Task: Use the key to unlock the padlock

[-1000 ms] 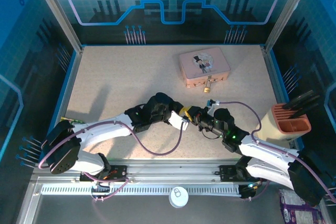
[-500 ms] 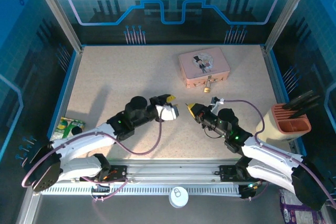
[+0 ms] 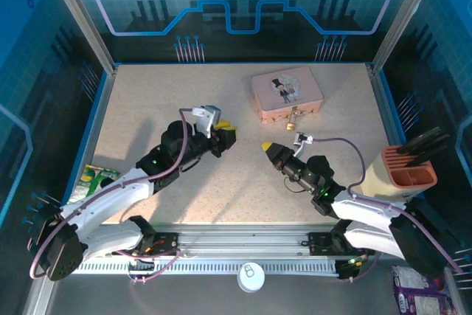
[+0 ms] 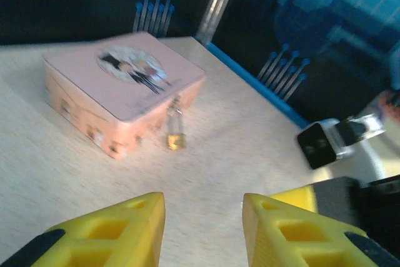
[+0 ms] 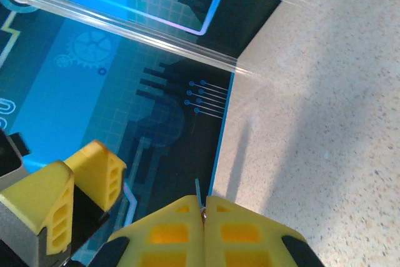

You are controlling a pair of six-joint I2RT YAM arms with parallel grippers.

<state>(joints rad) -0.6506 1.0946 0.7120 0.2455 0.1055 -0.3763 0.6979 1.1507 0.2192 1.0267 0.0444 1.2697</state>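
Padlock (image 4: 175,139) hangs at the front of the tin (image 4: 119,89) on the bench, blurry. Tin's shut. Right end effector (image 5: 204,207) is pinched on the key (image 5: 197,190) – just a sliver shows. Left end effector (image 4: 201,223) is narrowly apart, empty.

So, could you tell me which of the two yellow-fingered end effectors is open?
The left end effector: a clear gap shows between its fingers, whereas the right end effector is pinched shut on a thin silver key.
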